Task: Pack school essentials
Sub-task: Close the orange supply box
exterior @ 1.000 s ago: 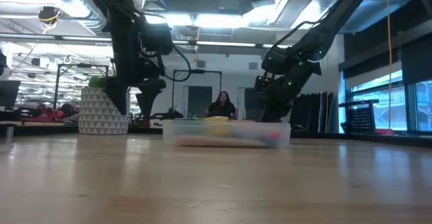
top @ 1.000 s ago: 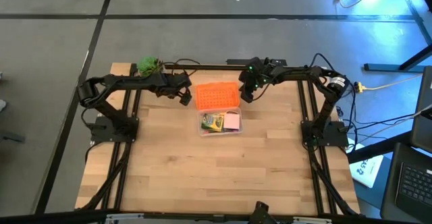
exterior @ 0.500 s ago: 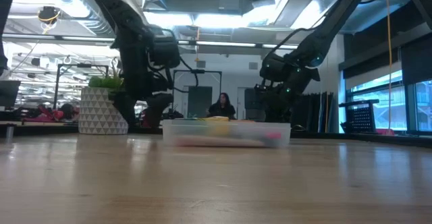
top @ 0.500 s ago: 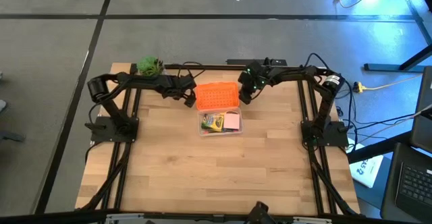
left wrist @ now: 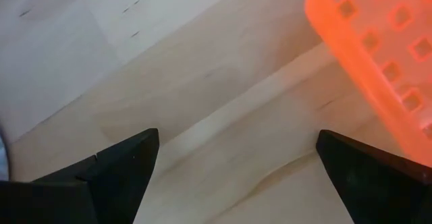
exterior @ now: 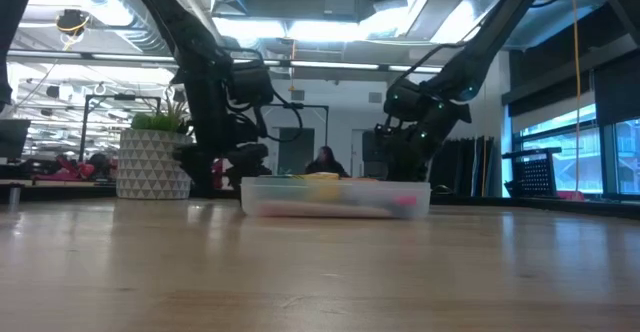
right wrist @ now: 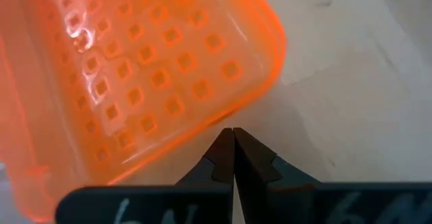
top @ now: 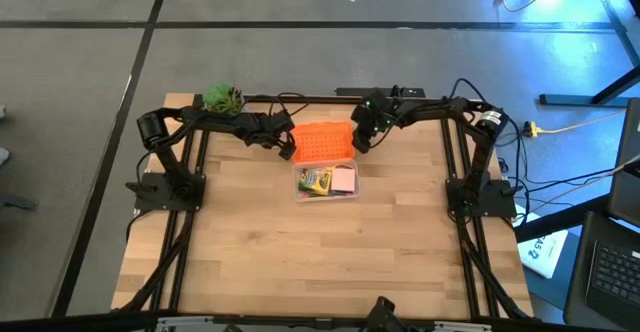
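Right gripper (right wrist: 233,158), closed, beside orange lid (right wrist: 148,75); no legible writing.

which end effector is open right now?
The left end effector, by the orange lid's left edge: fingers spread wide. The right end effector has fingers pressed together.

Glossy plastic lid (right wrist: 148,69) (perforated), wood table (top: 300,252)

front table (top: 300,252) bare | orange lid (top: 322,141) flanked by both grippers
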Tool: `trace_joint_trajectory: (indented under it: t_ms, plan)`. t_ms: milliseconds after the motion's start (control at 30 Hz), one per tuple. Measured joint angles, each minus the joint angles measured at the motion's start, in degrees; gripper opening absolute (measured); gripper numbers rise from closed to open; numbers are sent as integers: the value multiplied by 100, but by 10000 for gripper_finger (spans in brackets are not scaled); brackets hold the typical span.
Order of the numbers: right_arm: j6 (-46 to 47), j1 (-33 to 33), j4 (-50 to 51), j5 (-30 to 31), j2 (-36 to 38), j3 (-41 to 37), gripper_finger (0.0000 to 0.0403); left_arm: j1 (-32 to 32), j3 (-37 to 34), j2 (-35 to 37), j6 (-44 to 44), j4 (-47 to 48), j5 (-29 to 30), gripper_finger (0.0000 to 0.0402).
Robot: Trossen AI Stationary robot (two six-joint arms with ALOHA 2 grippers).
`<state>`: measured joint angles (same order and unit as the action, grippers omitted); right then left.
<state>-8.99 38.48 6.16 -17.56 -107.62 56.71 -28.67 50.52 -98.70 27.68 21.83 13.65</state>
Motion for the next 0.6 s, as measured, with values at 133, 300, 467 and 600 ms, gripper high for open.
trace_joint_trajectory:
  t_ms: [133, 300, 467, 600]
  plan:
    - [285, -2, -237, -12, -153, -2, 7, -6, 0, -10, -126, -63, -89, 400]
    - [411, -1, -369, -50, -192, 67, 4, -4, -3, -21, -142, -159, -109, 400]
    - [424, 7, -366, -245, -192, 77, 4, -4, -8, -26, -230, -214, -120, 400]
    - [378, 7, -353, -341, -192, 77, 6, 17, -11, -26, -474, -276, -100, 400]
